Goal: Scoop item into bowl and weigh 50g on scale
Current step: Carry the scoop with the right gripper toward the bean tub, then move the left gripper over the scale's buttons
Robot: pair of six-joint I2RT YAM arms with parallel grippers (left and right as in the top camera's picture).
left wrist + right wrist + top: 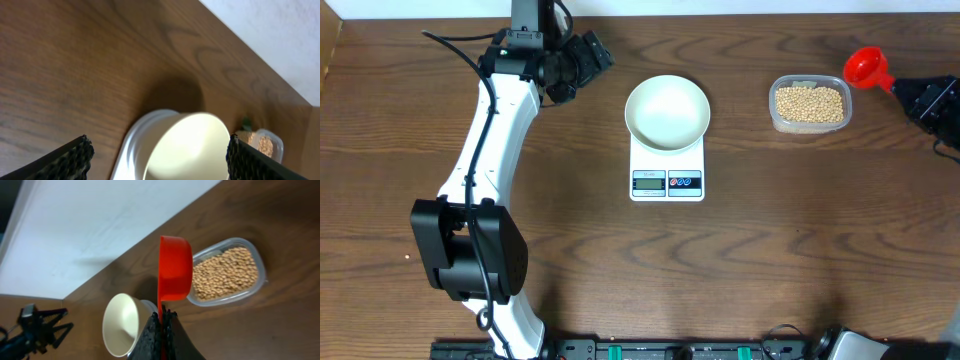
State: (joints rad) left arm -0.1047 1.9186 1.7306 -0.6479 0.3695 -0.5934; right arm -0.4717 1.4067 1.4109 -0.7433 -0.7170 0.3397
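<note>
My right gripper (161, 326) is clamped on the handle of the red scoop (175, 270), whose cup hangs just beside a corner of the clear tub (261, 278) (a rounded plastic one). The beans (225, 275) lie in that tub. My left gripper (588, 58) is spread wide, holding nothing, left of the white bowl (667, 110), which sits on the scale (667, 182).

Wood table (800, 250) bears scale (667, 182), tub (810, 129) (well apart).
</note>
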